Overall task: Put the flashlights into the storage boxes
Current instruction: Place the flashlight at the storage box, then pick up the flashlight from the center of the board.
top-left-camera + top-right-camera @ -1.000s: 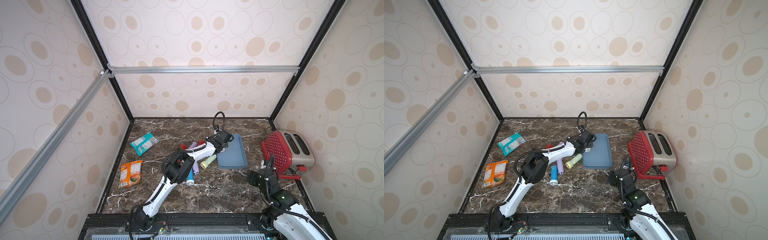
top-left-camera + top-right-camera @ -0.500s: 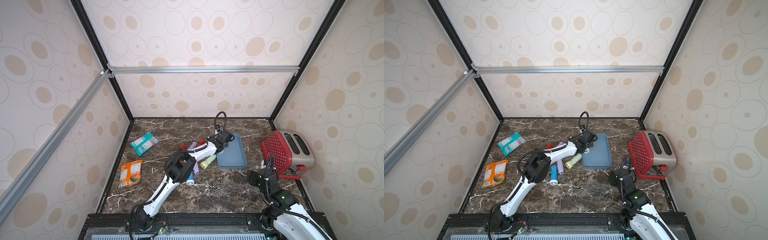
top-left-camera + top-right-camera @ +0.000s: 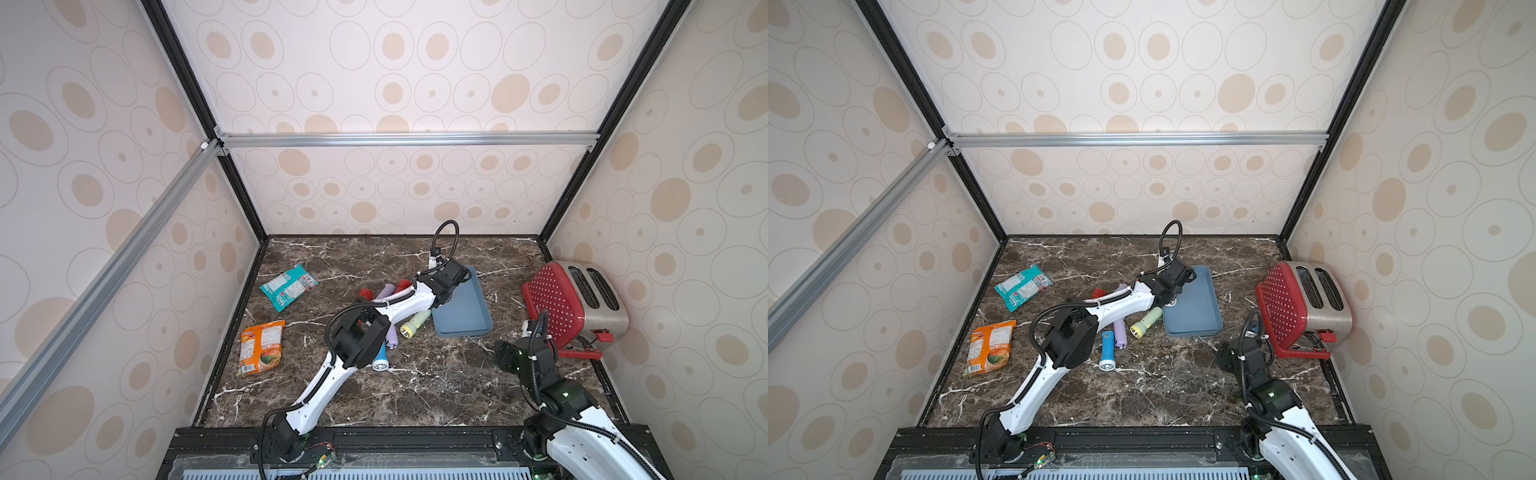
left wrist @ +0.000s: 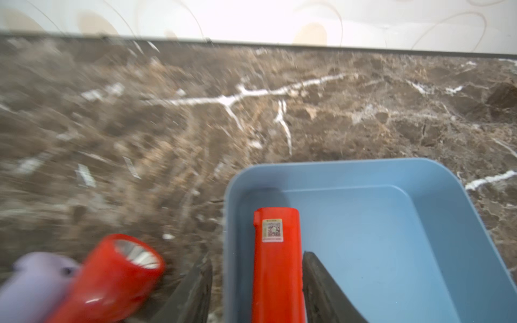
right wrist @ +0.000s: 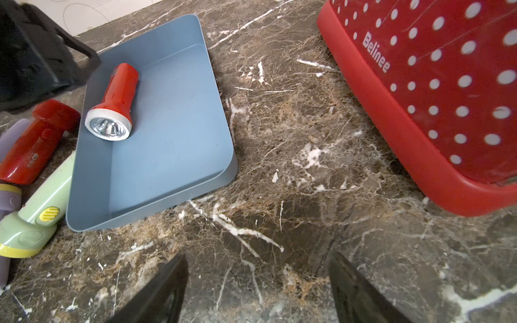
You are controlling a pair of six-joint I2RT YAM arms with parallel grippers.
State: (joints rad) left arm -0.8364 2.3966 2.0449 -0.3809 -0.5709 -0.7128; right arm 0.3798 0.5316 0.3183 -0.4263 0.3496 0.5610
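Showing brown marble-patterned bench (image 3: 415, 386) carrying shallow blue-grey plastic tray (image 3: 467, 318), holding one red plastic flashlight (image 5: 117, 92) laid lengthwise by the wall nearest the others. Straddling its handle with left pincer (image 4: 257, 257) spread, apparently releasing. Hovering right pincer (image 5: 257, 254), spread, over bare bench. Leaving pale green plastic flashlight (image 5: 42, 201) and others outside.

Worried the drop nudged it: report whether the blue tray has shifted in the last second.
Yes. In a top view the blue tray has slightly widened its gap to the red toaster.
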